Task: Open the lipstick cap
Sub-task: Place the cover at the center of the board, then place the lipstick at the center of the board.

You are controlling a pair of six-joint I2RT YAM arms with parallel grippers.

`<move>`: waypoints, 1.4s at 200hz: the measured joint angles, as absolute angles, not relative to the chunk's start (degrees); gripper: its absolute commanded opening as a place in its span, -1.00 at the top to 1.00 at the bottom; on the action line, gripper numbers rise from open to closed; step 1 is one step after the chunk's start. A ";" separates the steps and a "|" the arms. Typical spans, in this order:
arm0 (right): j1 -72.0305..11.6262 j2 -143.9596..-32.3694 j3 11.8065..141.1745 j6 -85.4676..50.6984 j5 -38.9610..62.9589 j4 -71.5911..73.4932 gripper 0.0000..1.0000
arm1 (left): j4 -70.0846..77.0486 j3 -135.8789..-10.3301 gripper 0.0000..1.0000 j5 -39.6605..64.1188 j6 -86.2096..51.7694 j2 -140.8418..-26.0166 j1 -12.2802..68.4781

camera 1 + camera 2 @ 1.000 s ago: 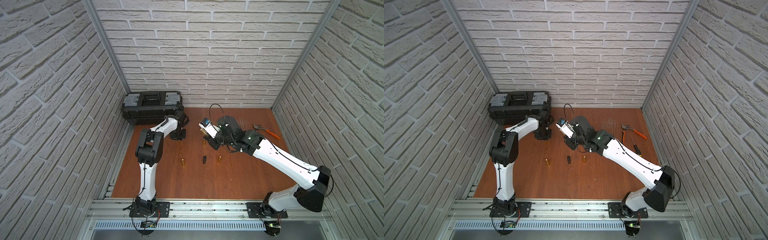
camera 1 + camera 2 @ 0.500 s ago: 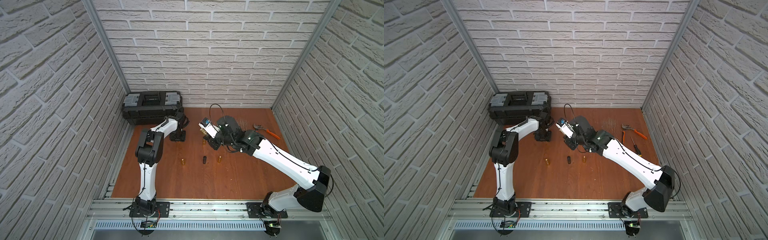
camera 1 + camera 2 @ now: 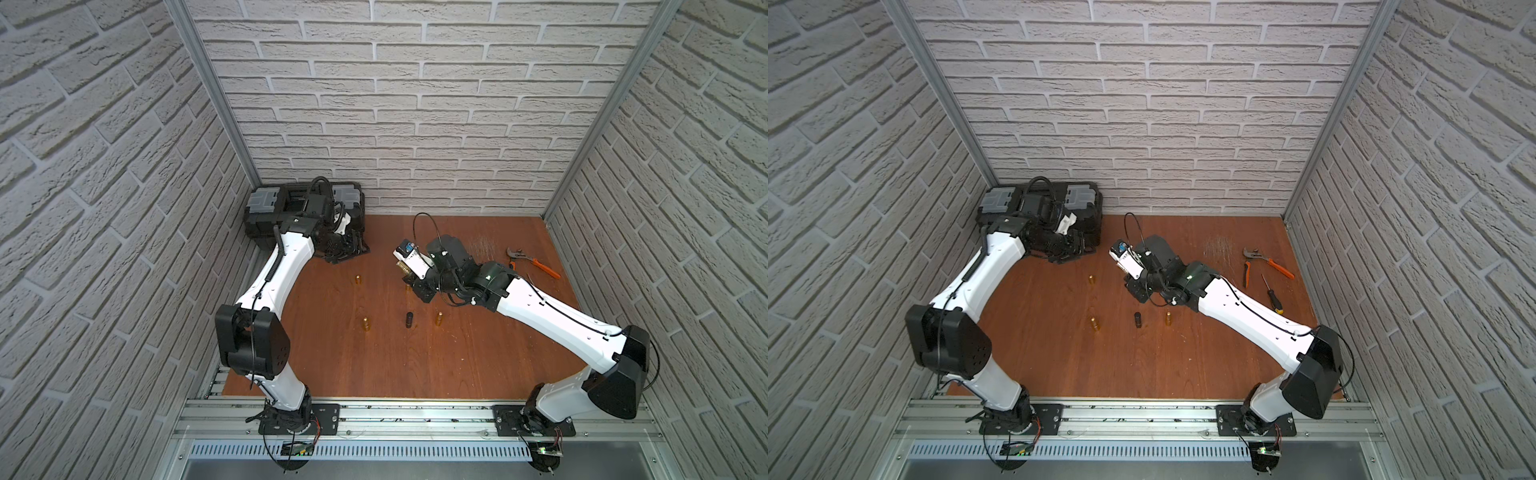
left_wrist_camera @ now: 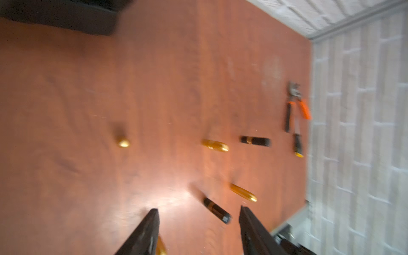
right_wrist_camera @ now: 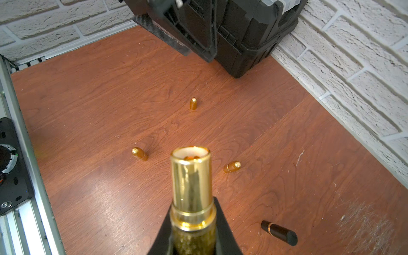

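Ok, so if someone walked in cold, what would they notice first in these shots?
Probably the shiny gold lipstick tube, uncapped, clamped in the right end effector and filling the right wrist view. Next, the bullet-like gold pieces and a black lipstick scattered mid-table, with a black toolbox in the back left corner.
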State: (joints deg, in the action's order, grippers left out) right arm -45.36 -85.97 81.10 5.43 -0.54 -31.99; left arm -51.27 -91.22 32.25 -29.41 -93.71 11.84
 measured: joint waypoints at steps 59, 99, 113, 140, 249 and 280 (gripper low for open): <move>-46.13 -90.30 83.11 4.91 0.47 -31.53 0.94 | -51.03 -90.89 -0.27 46.30 -32.18 -89.89 15.59; -46.13 -92.05 85.21 4.82 0.91 -30.96 0.94 | -51.48 -89.78 -0.19 48.12 -31.64 -89.82 17.67; -46.15 -92.29 85.41 4.82 0.91 -30.72 0.94 | -51.81 -88.97 -0.11 48.27 -31.46 -89.82 17.80; -46.15 -93.03 85.95 4.84 0.89 -30.70 0.95 | -52.62 -88.49 0.11 48.51 -30.74 -89.82 18.04; -46.15 -96.03 87.24 4.82 -0.03 -30.70 0.94 | -54.28 -88.01 0.45 48.03 -28.95 -88.33 18.02; -46.15 -96.14 87.50 4.82 -0.19 -30.98 0.95 | -55.05 -88.01 0.66 47.79 -28.14 -88.33 18.02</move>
State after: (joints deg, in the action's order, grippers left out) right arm -46.15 -96.14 87.50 4.82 -0.19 -30.98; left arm -55.05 -88.01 47.79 -28.14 -88.33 18.02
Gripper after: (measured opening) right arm 0.178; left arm 0.203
